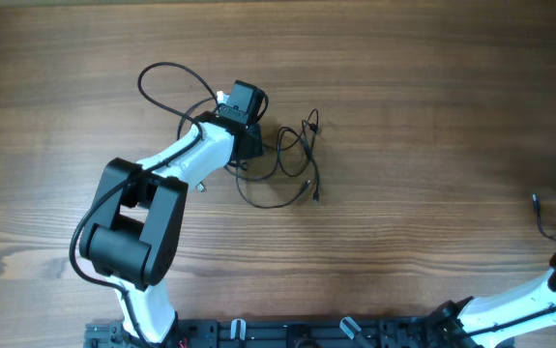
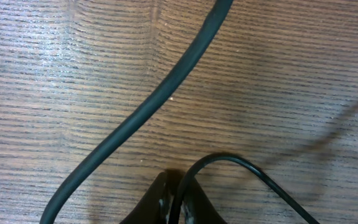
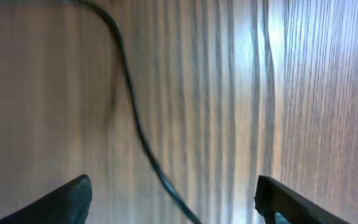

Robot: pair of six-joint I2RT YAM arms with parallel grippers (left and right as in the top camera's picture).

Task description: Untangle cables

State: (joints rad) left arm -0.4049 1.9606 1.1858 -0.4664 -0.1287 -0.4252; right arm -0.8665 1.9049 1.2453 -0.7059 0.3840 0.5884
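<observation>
black left gripper (image 2: 175,200) pinches one strand of the thin black cords (image 1: 295,162) tangled mid-table; we should draw it leftward slowly over the brown wooden table (image 1: 403,77), stopping if the knot drags. rightward, a separate thin black cord (image 3: 132,112) lies unheld between the spread fingers of our right gripper (image 3: 172,196). we read no labels.

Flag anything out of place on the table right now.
One stray cable lies at the table's far right edge, well apart from the main tangle that the left end effector is pinching. It runs between the open right end effector's fingers. Nothing looks damaged or spilled.
</observation>
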